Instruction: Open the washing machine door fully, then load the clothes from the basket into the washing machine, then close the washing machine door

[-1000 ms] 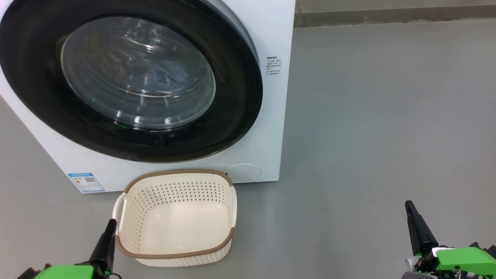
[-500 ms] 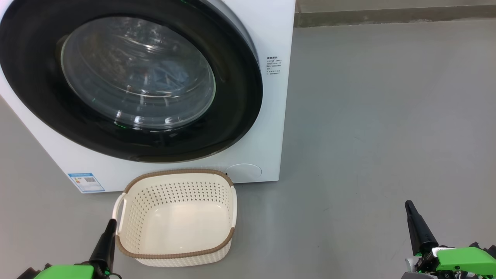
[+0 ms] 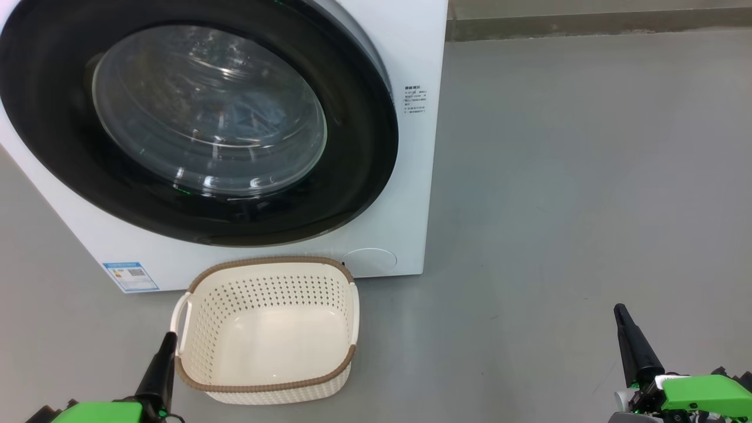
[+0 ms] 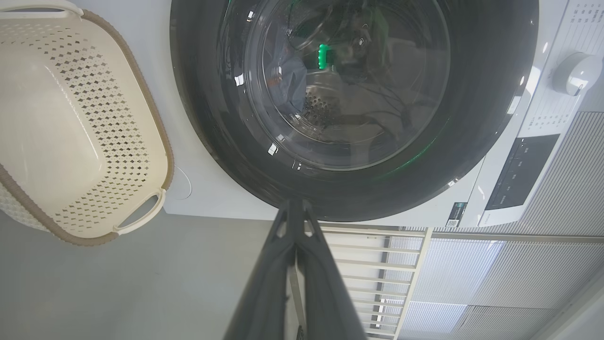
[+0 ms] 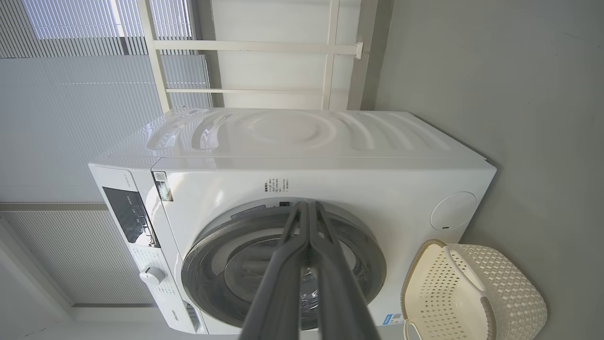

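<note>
The left gripper (image 3: 170, 338) sits low at the near left, its two fingers pressed together on nothing, tip just beside the left handle (image 3: 180, 317) of the basket (image 3: 267, 291); the right gripper (image 3: 619, 311) sits at the near right over bare floor (image 3: 558, 205), likewise clenched and empty, well apart from everything. The basket stands upright on the floor, empty, its far rim close against the washer (image 3: 411, 53) below the door (image 3: 358, 153). The door lies flat against the washer front and appears closed; the clothes (image 3: 267, 114) show as a dim blue mass behind the glass (image 3: 176, 88), inside the drum (image 4: 316, 101). By this layout the task looks complete or nearly so. Residual risks: the latch may not be engaged, since a door can lie flush without catching, and the catch cannot be made out; fabric may be pinched at the seal, which the closed door covers; a forward move of the left arm would strike the handle and shove the basket; should the door need reopening, the basket beneath it may obstruct the swing.
</note>
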Tool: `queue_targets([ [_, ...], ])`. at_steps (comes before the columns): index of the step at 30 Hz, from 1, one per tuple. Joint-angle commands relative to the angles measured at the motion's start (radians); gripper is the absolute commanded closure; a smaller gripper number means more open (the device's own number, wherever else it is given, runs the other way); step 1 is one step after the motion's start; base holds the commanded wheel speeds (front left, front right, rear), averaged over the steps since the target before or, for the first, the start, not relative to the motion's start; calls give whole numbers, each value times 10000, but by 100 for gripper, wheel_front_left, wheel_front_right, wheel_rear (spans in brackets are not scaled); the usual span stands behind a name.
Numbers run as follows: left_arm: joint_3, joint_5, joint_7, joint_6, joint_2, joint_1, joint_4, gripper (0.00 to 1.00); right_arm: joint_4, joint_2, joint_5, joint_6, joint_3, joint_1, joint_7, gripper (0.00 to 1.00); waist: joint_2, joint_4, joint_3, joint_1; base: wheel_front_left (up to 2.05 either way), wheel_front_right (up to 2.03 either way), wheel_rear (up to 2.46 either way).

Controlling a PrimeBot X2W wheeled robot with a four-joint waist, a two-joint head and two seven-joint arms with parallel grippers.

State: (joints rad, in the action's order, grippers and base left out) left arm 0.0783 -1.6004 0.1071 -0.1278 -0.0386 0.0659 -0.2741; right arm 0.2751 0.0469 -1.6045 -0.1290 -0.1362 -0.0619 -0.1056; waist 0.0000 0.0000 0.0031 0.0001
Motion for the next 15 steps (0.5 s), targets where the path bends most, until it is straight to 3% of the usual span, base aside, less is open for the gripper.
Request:
queue_targets([
  [1,356,-80,62,-29,-123,421,292,100,-303,35,-33,-17,215,-461,-84,100,0,0,0,0,0,0,0],
  [15,358,-78,64,-29,-121,421,292,100,-303,35,-33,-17,214,-461,-84,100,0,0,0,0,0,0,0],
])
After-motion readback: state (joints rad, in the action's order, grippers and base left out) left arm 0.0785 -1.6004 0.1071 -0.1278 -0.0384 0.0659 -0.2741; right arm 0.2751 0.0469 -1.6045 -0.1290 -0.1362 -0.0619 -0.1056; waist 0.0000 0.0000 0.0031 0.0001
